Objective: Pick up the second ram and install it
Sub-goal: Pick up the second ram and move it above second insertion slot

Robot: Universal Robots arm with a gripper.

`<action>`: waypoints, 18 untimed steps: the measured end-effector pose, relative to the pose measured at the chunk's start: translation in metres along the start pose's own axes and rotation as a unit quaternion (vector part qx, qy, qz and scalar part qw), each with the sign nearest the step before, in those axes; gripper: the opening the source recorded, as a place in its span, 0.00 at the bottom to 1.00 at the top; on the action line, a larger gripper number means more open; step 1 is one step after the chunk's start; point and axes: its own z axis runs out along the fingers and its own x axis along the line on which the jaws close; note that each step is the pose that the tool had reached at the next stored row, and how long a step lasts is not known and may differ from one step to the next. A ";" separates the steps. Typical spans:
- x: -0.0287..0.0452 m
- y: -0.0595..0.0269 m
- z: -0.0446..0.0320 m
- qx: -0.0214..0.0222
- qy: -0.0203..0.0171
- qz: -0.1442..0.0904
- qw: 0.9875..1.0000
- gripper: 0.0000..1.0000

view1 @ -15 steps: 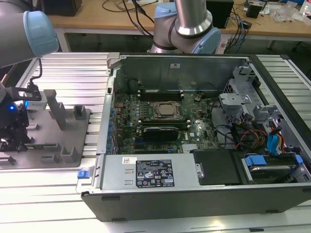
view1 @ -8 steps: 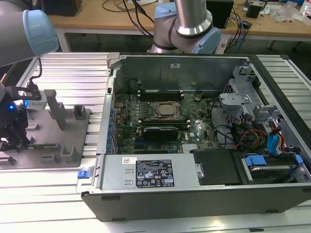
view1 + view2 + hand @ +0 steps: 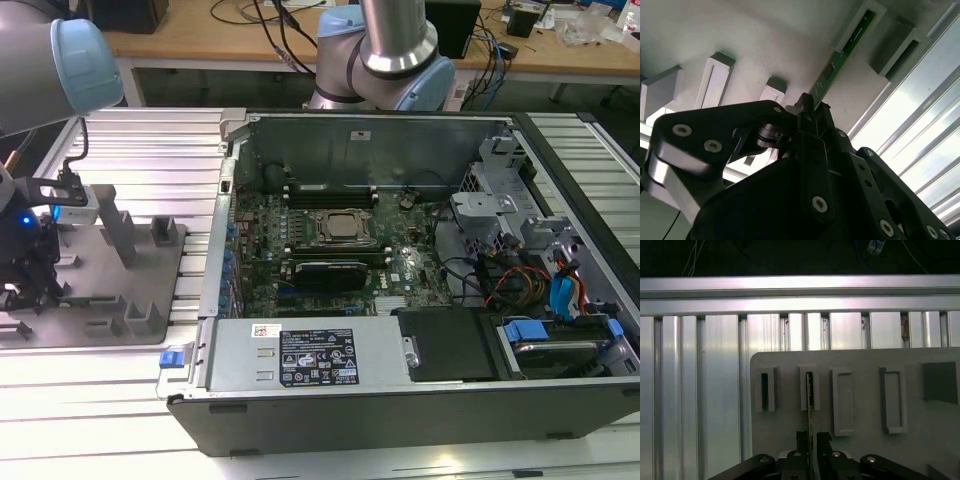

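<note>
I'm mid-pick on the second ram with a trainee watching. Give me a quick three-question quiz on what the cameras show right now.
1. True or false: the gripper is closed on the second ram.
2. Where is the ram's far end? A: in a raised holder on the gray fixture plate. B: seated in a motherboard slot. C: lying flat on the aluminium rails.
3. Fill in: in the exterior view, the open computer case sits on the exterior view's ____ of the fixture plate.

Key: 1 true; 2 A; 3 right.
</note>
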 end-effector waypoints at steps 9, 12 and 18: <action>0.0001 0.0000 -0.0003 0.000 0.001 -0.012 1.000 0.09; 0.0001 0.0000 -0.0002 -0.001 0.001 -0.018 1.000 0.09; -0.0002 0.0005 -0.0126 0.000 0.001 -0.018 1.000 0.09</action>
